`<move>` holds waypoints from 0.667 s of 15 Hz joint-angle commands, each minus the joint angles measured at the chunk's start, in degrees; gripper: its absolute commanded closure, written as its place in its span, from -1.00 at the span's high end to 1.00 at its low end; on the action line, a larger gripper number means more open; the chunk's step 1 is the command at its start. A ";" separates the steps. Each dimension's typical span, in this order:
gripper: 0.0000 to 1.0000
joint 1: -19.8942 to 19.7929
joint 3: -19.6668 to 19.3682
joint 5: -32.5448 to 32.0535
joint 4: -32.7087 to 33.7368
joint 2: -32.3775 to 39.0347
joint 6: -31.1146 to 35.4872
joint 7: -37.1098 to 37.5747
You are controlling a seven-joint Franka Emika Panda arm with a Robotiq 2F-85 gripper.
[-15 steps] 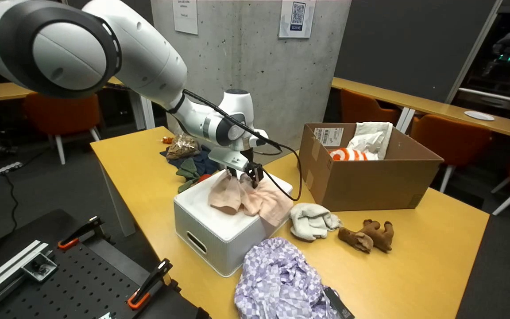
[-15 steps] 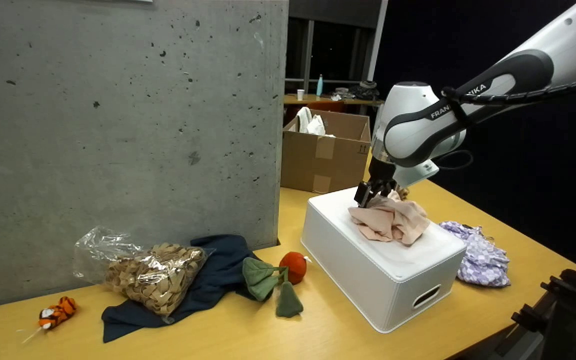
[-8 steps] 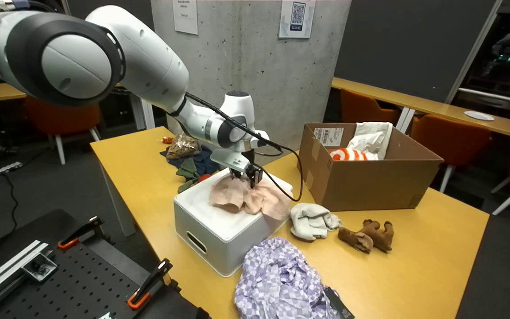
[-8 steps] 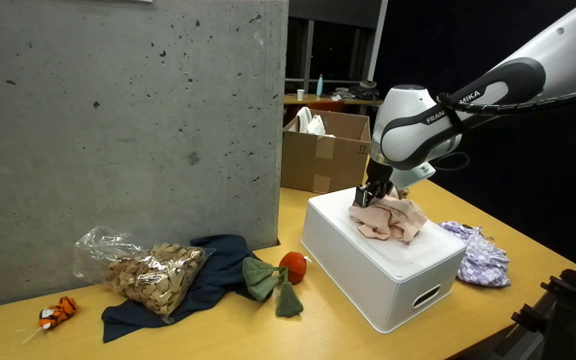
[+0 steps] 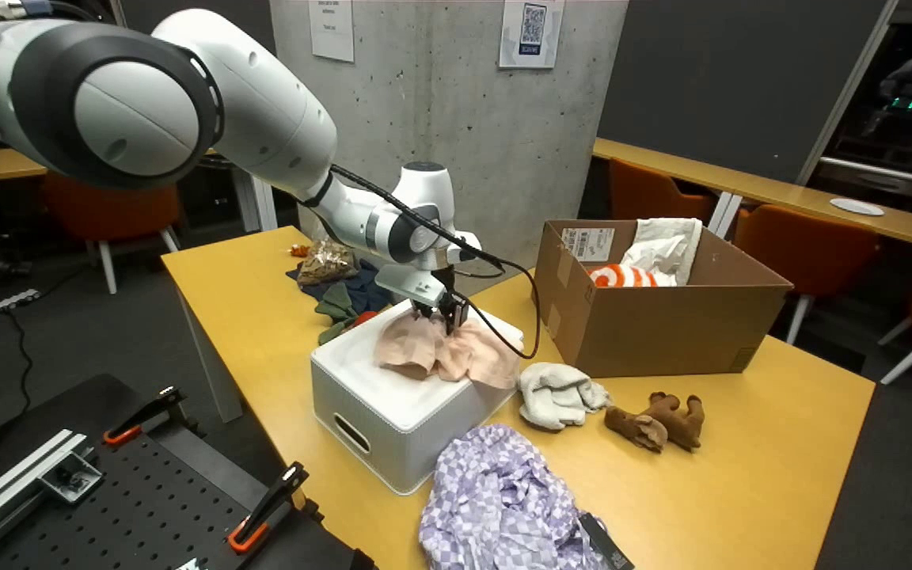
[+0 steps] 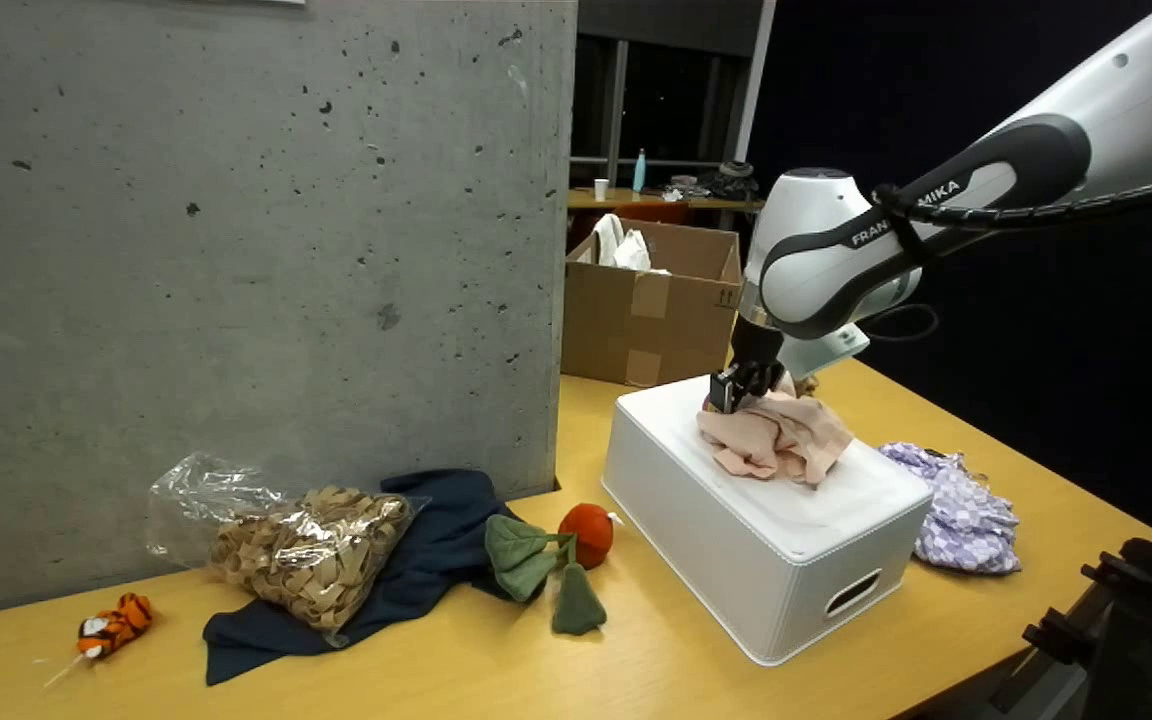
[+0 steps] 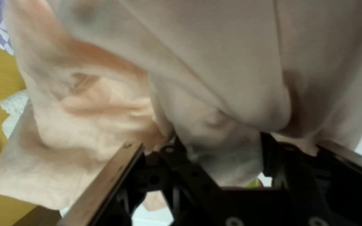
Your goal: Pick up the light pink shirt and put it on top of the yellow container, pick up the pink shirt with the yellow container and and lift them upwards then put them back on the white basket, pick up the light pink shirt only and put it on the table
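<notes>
Shirt (image 5: 465,356) lies rumpled on your basket (image 5: 387,450), atop a yellow table (image 5: 749,483); beyond stand a concrete wall (image 5: 456,119) and orange chairs (image 5: 808,247). And your gripper (image 7: 222,146)?

Its jaws are clamped on the shirt, cloth bunched between them. A second ago you had them wider apart; they have since drawn in, while your basket stands in the same place.

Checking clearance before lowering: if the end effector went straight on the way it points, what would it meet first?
Likely the light pink fabric shirt bunched at the end effector, then the flat top of the white rectangular basket; the shirt hides the gap beneath, so depth is unclear.
</notes>
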 commanded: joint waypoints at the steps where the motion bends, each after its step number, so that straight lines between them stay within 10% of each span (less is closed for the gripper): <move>1: -0.50 1.23 -1.22 -1.59 -2.60 -2.42 0.44 1.87; 10: -0.50 0.20 -3.76 -2.25 -20.57 -23.35 1.43 1.54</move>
